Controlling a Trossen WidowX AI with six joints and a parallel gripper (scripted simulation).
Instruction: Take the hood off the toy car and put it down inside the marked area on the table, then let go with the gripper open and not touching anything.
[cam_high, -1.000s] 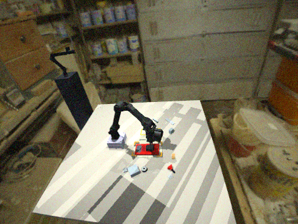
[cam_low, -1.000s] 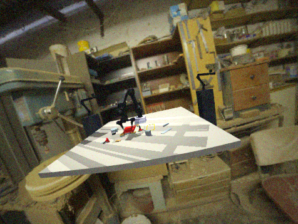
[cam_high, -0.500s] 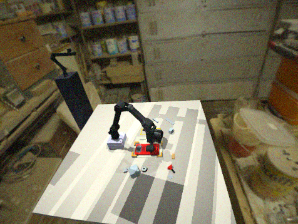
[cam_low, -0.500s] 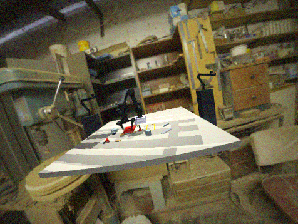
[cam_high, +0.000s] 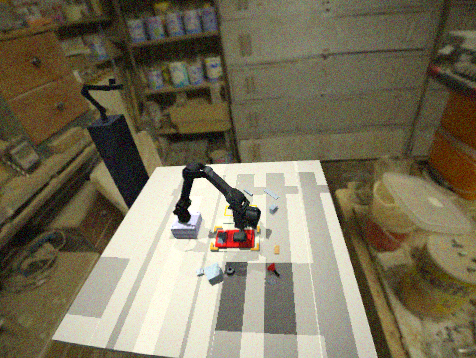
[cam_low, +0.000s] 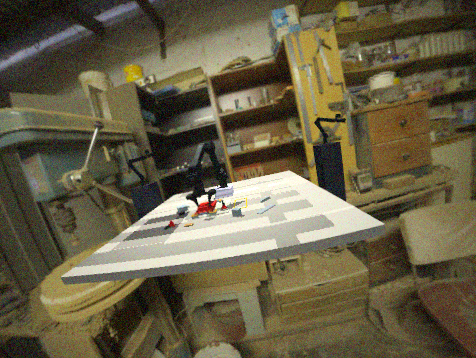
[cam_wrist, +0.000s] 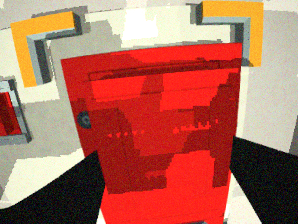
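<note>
The red toy car (cam_high: 232, 245) (cam_low: 204, 212) sits between orange corner brackets (cam_high: 214, 247) (cam_wrist: 51, 21). Its red hood (cam_wrist: 137, 145) fills the middle of the wrist view; I cannot tell whether it is raised off the car. My gripper (cam_high: 240, 235) (cam_low: 203, 201) (cam_wrist: 164, 148) is low over the car, with one black finger against each long side of the hood, shut on it. The marked area (cam_high: 225, 212) (cam_low: 247, 202) is a yellow outline beside the car, partly hidden by the arm in the top view.
A lilac box (cam_high: 185, 231) (cam_low: 225, 192) stands under the arm's base. A light blue block (cam_high: 214, 273) and black wheel (cam_high: 230, 270) lie in front of the car. A red piece (cam_high: 272, 268) (cam_low: 171, 224), orange block (cam_high: 276, 249) and blue-grey cube (cam_high: 273, 209) (cam_low: 236, 212) lie to its right.
</note>
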